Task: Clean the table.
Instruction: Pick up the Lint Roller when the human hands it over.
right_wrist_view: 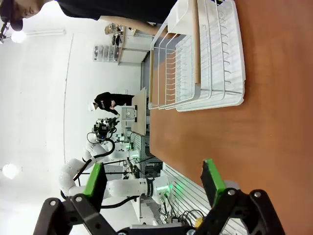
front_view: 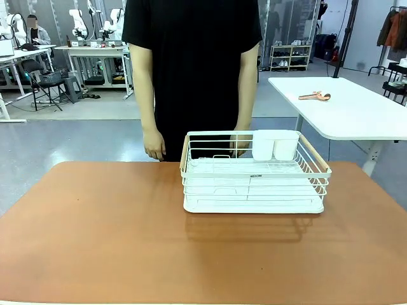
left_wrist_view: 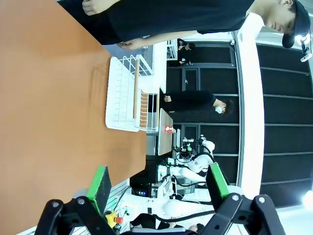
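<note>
The reddish-brown table (front_view: pixel 114 241) spreads across the front view with a bare matte top. A white wire dish rack (front_view: pixel 254 173) stands on it right of centre, near the far edge, with a white cup holder (front_view: pixel 275 145) at its back right corner. In the left wrist view my left gripper (left_wrist_view: pixel 159 183) is open with nothing between its green pads (left_wrist_view: pixel 101 182), and the rack (left_wrist_view: pixel 128 95) lies ahead of it. In the right wrist view my right gripper (right_wrist_view: pixel 154 178) is open and holds nothing, with the rack (right_wrist_view: pixel 200 56) closer.
A person in a black shirt (front_view: pixel 191 63) stands at the far edge, both hands hanging by the rack's back rim. A white-topped table (front_view: pixel 343 105) with a small tool on it stands at the back right.
</note>
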Controlling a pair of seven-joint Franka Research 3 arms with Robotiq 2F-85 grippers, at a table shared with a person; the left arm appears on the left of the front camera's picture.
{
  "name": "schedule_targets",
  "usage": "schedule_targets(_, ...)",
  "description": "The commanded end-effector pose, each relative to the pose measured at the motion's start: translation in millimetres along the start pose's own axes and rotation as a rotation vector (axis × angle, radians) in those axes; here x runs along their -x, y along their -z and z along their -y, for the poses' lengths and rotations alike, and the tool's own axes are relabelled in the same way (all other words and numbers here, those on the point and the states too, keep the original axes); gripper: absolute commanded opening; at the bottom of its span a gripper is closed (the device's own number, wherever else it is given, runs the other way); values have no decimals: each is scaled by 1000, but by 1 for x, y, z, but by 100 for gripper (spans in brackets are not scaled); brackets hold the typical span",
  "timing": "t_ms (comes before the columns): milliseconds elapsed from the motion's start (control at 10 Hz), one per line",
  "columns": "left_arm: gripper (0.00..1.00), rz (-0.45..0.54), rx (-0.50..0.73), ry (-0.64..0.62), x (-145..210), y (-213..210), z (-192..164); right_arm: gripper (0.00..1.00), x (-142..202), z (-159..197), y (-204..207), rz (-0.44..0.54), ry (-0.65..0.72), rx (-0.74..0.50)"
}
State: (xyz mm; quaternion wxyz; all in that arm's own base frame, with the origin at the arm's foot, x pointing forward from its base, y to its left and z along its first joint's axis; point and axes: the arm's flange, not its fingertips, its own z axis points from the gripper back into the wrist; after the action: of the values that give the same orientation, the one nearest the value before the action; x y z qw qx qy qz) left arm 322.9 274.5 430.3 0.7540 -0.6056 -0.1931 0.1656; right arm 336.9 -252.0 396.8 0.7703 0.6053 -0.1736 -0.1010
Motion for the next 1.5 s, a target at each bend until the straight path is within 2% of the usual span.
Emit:
schedule_targets(0, 100, 7, 4, 5, 3, -10, 0, 100, 5, -17, -8, 4, -32, 8)
schedule_targets(1400, 100, 7, 4, 5, 3, -10, 0, 100, 5, -17, -8, 4, -32, 8)
